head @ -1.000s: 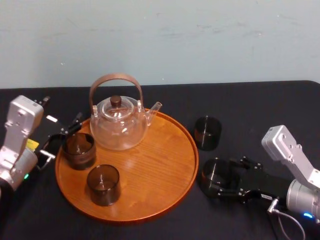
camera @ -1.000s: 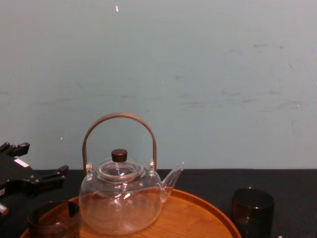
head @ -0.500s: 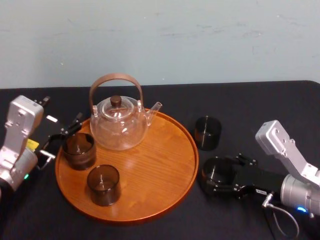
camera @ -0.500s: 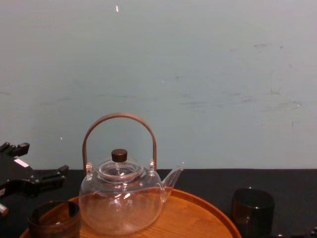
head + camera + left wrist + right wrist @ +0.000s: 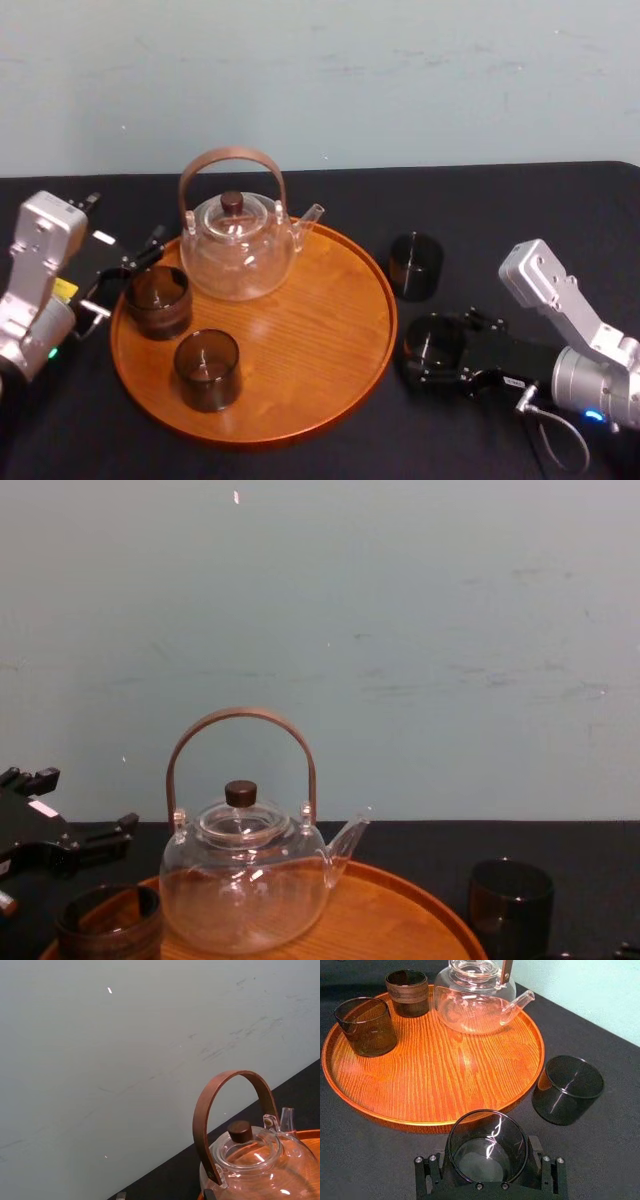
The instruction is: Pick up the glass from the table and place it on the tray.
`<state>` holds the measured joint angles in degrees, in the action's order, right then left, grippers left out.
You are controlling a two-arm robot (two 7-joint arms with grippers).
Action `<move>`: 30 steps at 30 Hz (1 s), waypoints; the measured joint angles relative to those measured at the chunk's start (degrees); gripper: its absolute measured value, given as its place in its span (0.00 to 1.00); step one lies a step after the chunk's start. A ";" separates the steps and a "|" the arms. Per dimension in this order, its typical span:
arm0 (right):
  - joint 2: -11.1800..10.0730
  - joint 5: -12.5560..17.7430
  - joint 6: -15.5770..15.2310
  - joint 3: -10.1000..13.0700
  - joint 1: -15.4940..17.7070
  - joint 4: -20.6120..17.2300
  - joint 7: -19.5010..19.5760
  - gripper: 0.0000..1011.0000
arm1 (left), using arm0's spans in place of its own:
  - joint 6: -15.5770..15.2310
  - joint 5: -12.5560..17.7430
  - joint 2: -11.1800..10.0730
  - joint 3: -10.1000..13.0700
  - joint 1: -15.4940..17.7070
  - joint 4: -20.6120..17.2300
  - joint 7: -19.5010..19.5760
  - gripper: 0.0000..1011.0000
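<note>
My right gripper (image 5: 436,352) is open around a smoky-grey glass (image 5: 432,340) just right of the tray's rim. In the right wrist view this glass (image 5: 487,1146) sits upright between the black fingers (image 5: 426,1172), close to the round wooden tray (image 5: 435,1080). A second dark glass (image 5: 415,265) stands on the black table a little farther back. Two more glasses (image 5: 158,300) (image 5: 207,370) stand on the tray (image 5: 300,340). At the tray's left edge my left gripper (image 5: 122,280) is open beside the left one.
A clear glass teapot (image 5: 237,248) with an arched brown handle stands at the back of the tray; its spout (image 5: 520,1001) points toward the right side. The tray's middle and right half (image 5: 320,320) are bare wood. A pale wall rises behind the table.
My right arm's wrist has shifted left and up a little, with the glass still between the open fingers. The left arm has not moved.
</note>
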<state>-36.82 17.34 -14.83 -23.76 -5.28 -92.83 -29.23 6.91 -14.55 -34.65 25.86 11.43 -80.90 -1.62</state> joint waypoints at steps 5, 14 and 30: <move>0.05 -0.53 -0.01 -0.26 -0.11 0.06 0.37 0.99 | 0.00 0.00 0.00 0.00 0.00 0.00 0.00 0.99; 0.03 -0.45 0.01 -0.19 -0.10 0.06 0.37 0.99 | 0.00 0.00 0.00 0.00 0.00 0.00 0.00 0.99; 0.01 -0.28 0.03 -0.11 -0.08 0.05 0.33 0.90 | 0.00 0.00 0.00 0.00 0.00 0.00 0.00 0.99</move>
<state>-36.81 17.06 -14.79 -23.87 -5.36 -92.78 -28.90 6.91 -14.55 -34.65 25.86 11.43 -80.90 -1.62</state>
